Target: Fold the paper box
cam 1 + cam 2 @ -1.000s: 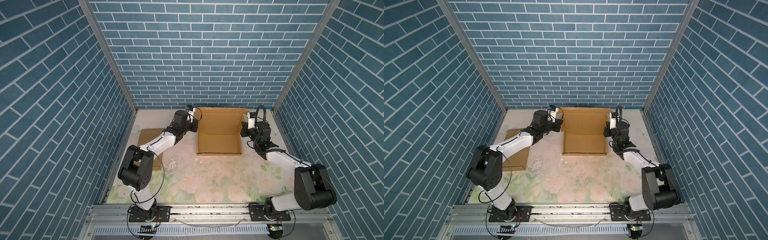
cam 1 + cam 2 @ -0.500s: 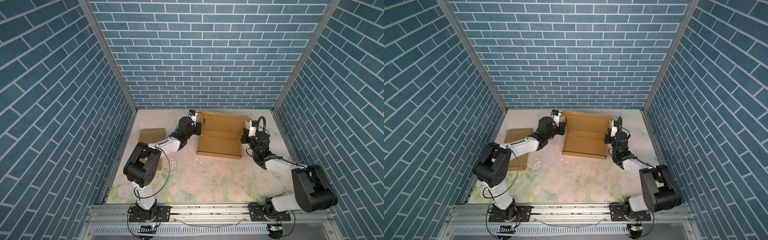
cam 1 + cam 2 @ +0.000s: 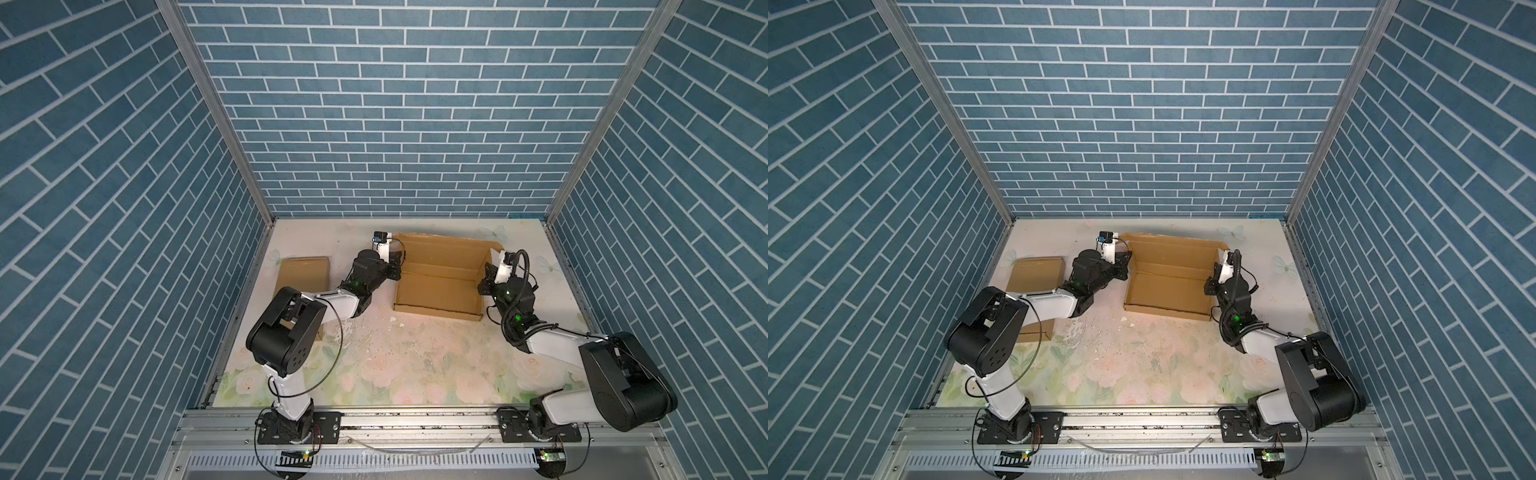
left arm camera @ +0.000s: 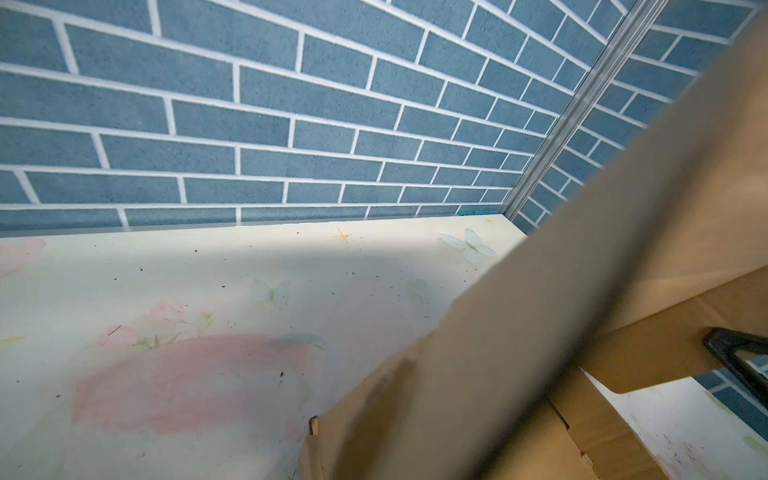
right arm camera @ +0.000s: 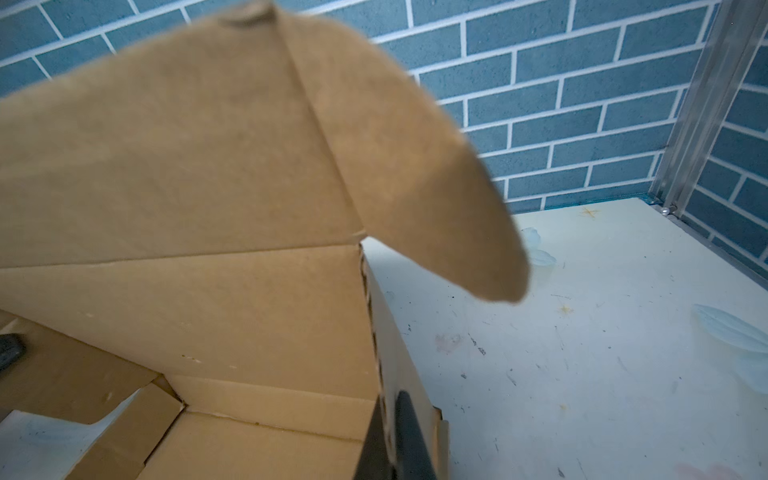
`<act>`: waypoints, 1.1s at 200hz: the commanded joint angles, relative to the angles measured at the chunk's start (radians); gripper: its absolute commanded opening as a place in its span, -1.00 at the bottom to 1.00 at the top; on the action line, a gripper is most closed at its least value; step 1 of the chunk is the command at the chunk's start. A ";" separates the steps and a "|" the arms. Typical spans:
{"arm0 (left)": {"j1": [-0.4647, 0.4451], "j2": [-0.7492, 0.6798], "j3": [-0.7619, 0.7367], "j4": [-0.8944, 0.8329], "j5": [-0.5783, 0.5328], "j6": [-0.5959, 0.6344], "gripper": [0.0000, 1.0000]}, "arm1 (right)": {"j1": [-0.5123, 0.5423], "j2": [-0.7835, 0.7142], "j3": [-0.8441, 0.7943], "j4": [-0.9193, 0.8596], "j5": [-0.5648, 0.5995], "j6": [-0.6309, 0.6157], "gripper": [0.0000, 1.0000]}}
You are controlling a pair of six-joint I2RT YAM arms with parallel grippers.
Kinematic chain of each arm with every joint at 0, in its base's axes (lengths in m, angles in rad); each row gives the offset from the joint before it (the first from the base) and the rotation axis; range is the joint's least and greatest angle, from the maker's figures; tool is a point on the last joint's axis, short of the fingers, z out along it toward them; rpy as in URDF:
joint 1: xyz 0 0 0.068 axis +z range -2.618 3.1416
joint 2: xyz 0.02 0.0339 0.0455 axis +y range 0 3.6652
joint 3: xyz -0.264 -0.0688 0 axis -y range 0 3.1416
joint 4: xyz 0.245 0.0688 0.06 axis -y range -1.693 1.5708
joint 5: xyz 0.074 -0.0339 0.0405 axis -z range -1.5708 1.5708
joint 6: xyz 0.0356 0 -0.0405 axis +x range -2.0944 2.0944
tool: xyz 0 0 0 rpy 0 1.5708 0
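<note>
Now that both arms have drawn it back from the far edge over the last second, the box [image 3: 436, 291] rests slightly skewed at the far middle of the desk [image 3: 415, 365]. Its lid stands open, so closing likely remains. The left end effector [image 3: 395, 268] pinches the left wall. The right end effector [image 3: 486, 282] pinches the right wall. Count: one box, one flat cardboard [image 3: 301, 270] at the left edge, two arms.
</note>
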 commanded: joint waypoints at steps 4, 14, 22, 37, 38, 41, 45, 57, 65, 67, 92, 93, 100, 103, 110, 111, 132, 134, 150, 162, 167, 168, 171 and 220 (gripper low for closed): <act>-0.031 0.017 -0.032 -0.001 0.031 -0.030 -0.92 | 0.028 0.013 -0.033 -0.042 0.003 0.062 -1.00; -0.037 0.022 -0.039 0.007 0.027 -0.030 -0.92 | 0.033 0.011 -0.037 -0.045 0.009 0.064 -1.00; -0.041 0.027 -0.040 0.013 0.027 -0.031 -0.92 | 0.037 0.010 -0.041 -0.044 0.013 0.068 -1.00; -0.045 0.039 -0.050 0.030 0.022 -0.035 -0.92 | 0.042 0.009 -0.049 -0.046 0.015 0.073 -1.00; -0.046 0.040 -0.050 0.032 0.023 -0.035 -0.92 | 0.042 0.009 -0.050 -0.045 0.016 0.073 -1.00; -0.046 0.043 -0.053 0.036 0.023 -0.035 -0.92 | 0.043 0.009 -0.051 -0.045 0.017 0.076 -1.00; -0.047 0.046 -0.055 0.041 0.022 -0.035 -0.93 | 0.044 0.009 -0.054 -0.045 0.019 0.075 -1.00; -0.051 0.051 -0.064 0.056 0.022 -0.034 -0.93 | 0.046 0.009 -0.067 -0.039 0.025 0.078 -1.00; -0.054 0.053 -0.071 0.065 0.022 -0.030 -0.93 | 0.047 0.011 -0.076 -0.033 0.027 0.082 -1.00; -0.054 0.052 -0.073 0.067 0.021 -0.030 -0.93 | 0.047 0.012 -0.078 -0.031 0.027 0.083 -1.00; -0.056 0.054 -0.092 0.086 0.017 -0.029 -0.93 | 0.049 0.024 -0.100 -0.010 0.022 0.100 -1.00; -0.056 0.054 -0.093 0.087 0.017 -0.029 -0.93 | 0.049 0.024 -0.101 -0.010 0.022 0.101 -1.00; -0.059 0.054 -0.100 0.094 0.017 -0.028 -0.93 | 0.049 0.027 -0.107 -0.003 0.020 0.104 -1.00; -0.057 0.054 -0.103 0.097 0.017 -0.029 -0.93 | 0.049 0.028 -0.109 0.000 0.021 0.106 -1.00; -0.057 0.054 -0.108 0.099 0.017 -0.028 -0.93 | 0.050 0.029 -0.112 0.003 0.021 0.109 -1.00; -0.057 0.054 -0.110 0.100 0.017 -0.028 -0.93 | 0.049 0.029 -0.113 0.002 0.021 0.109 -1.00; -0.058 0.054 -0.127 0.112 0.023 -0.028 -0.93 | 0.051 0.025 -0.124 0.003 0.019 0.110 -1.00; -0.057 0.054 -0.129 0.113 0.023 -0.027 -0.93 | 0.051 0.024 -0.124 0.002 0.018 0.110 -1.00; -0.058 0.054 -0.140 0.119 0.028 -0.028 -0.93 | 0.052 0.017 -0.132 -0.007 0.018 0.109 -1.00; -0.059 0.055 -0.147 0.122 0.030 -0.026 -0.93 | 0.051 0.012 -0.136 -0.009 0.012 0.109 -1.00; -0.059 0.055 -0.150 0.124 0.031 -0.027 -0.93 | 0.052 0.012 -0.138 -0.012 0.010 0.109 -1.00; -0.059 0.056 -0.151 0.124 0.031 -0.027 -0.93 | 0.051 0.012 -0.138 -0.012 0.010 0.109 -1.00; -0.060 0.055 -0.153 0.124 0.031 -0.028 -0.93 | 0.052 0.012 -0.138 -0.013 0.008 0.109 -1.00; -0.068 0.054 -0.153 0.121 0.021 -0.035 -0.93 | 0.055 0.033 -0.140 -0.005 0.006 0.120 -1.00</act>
